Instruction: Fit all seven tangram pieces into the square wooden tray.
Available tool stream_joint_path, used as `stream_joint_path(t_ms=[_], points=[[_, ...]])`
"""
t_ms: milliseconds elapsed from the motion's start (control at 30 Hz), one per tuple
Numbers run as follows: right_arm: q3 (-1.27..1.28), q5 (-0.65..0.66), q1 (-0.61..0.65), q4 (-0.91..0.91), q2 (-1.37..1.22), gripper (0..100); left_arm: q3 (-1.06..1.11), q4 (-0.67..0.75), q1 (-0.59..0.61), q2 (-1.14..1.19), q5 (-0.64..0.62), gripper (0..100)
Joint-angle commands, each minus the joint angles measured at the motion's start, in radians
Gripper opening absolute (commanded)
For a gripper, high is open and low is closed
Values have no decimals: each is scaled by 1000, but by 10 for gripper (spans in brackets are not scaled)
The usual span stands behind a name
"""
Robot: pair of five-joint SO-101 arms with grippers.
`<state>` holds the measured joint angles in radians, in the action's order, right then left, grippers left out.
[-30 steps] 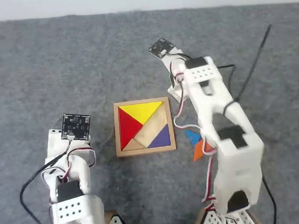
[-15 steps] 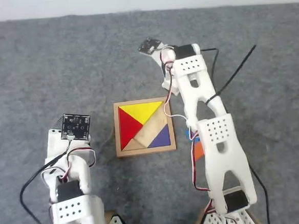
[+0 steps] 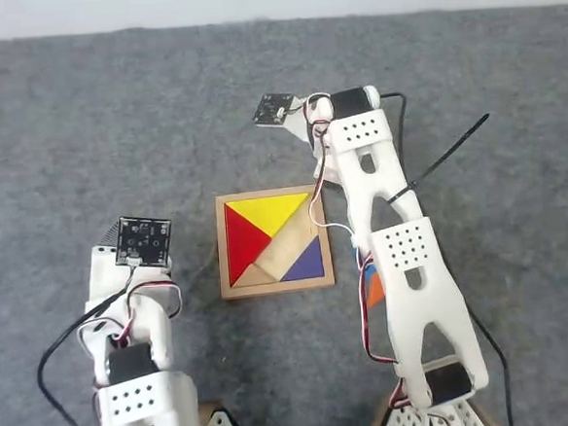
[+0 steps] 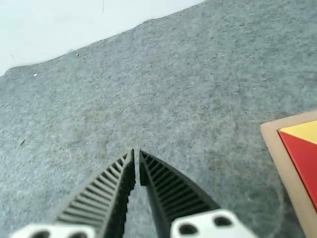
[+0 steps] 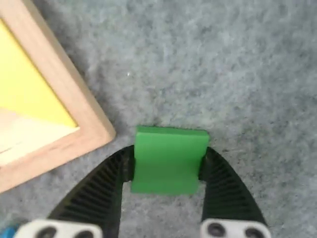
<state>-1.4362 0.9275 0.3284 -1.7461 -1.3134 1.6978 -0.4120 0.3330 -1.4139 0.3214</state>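
The square wooden tray (image 3: 276, 289) lies mid-table holding a yellow triangle (image 3: 267, 212), a red triangle (image 3: 244, 245) and a purple piece (image 3: 306, 262); bare wood shows between them. My right gripper (image 5: 168, 161) is shut on a green square piece (image 5: 170, 157), just off the tray's corner (image 5: 96, 130). In the high view that gripper (image 3: 328, 174) sits at the tray's far right corner, under the arm. A blue piece (image 3: 363, 262) and an orange piece (image 3: 372, 289) peek out beside the right arm. My left gripper (image 4: 136, 154) is shut and empty over bare mat, left of the tray rim (image 4: 276, 157).
Grey felt mat covers the table. The left arm (image 3: 135, 311) stands to the tray's left, and the right arm (image 3: 405, 263) stretches along the tray's right side over the loose pieces. A black cable (image 3: 450, 153) trails off the right arm.
The right arm has swung left and straightened, bringing its wrist toward the tray's far right corner. The left arm has kept still.
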Motion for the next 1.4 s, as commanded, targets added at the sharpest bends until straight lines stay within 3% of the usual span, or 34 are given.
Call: stream_joint_path(t_ms=[0, 600, 933, 1367], points=[[18, 15, 15, -44, 10, 86, -8, -3, -6, -17, 11, 15], [38, -176, -25, -51, 133, 39, -8, -5, -6, -17, 11, 15], [273, -221, -39, -51, 277, 36, -8, -5, -6, -17, 11, 15], [798, -235, -38, -50, 835, 36, -8, -5, -6, -17, 11, 15]])
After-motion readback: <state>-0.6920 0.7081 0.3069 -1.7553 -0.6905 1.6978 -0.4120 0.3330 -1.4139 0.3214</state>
